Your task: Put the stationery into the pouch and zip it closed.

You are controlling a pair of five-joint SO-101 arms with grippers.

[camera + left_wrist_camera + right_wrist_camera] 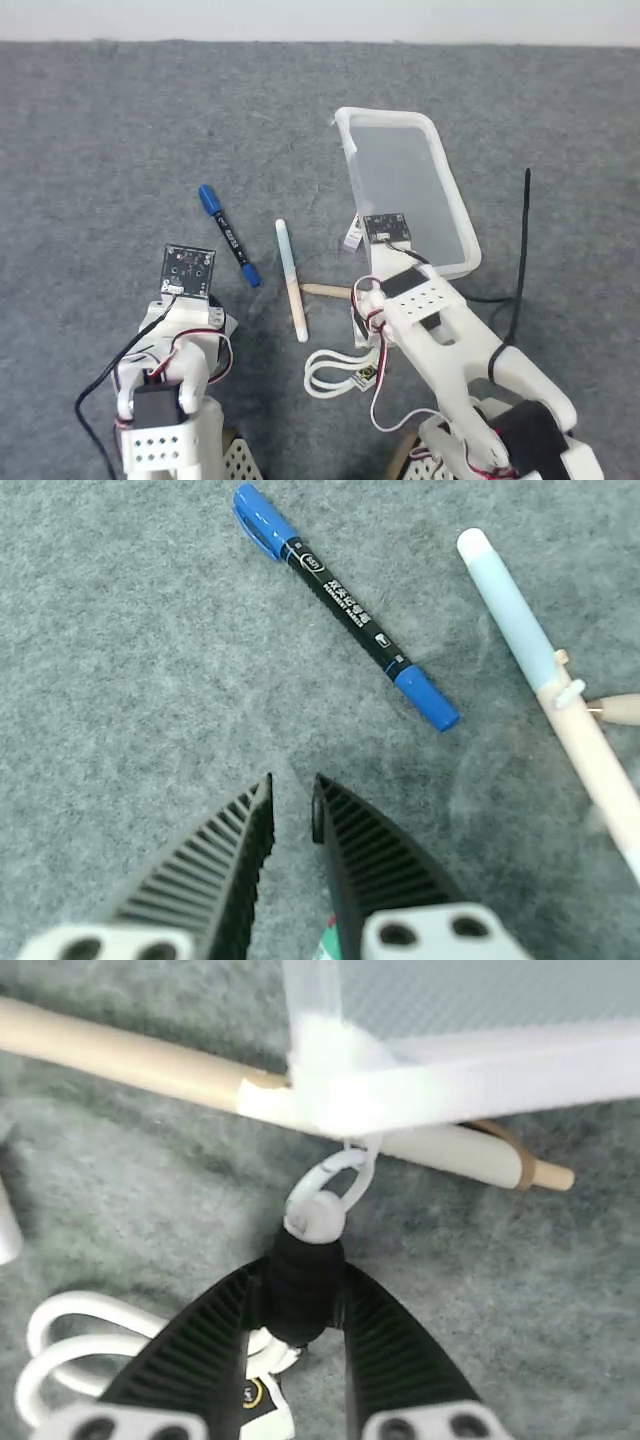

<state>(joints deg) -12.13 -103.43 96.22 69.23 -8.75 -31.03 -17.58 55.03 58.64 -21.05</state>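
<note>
A translucent pouch [400,185] with a white zipper edge lies right of centre. My right gripper [300,1285] is shut on the black zipper pull [298,1260] at the pouch's near corner [330,1090]. A beige pen [130,1060] lies partly under that corner. On the felt to the left are a blue-capped marker [228,235] and a pale blue and cream pen [291,278]. My left gripper [292,788] hovers just short of the marker [345,605]. It is open by a narrow gap with nothing between its fingers.
A looped white cable [335,372] lies on the felt beside the right arm, close to my right gripper. Grey felt [110,150] covers the whole table. A black wire [522,250] runs along the pouch's right side.
</note>
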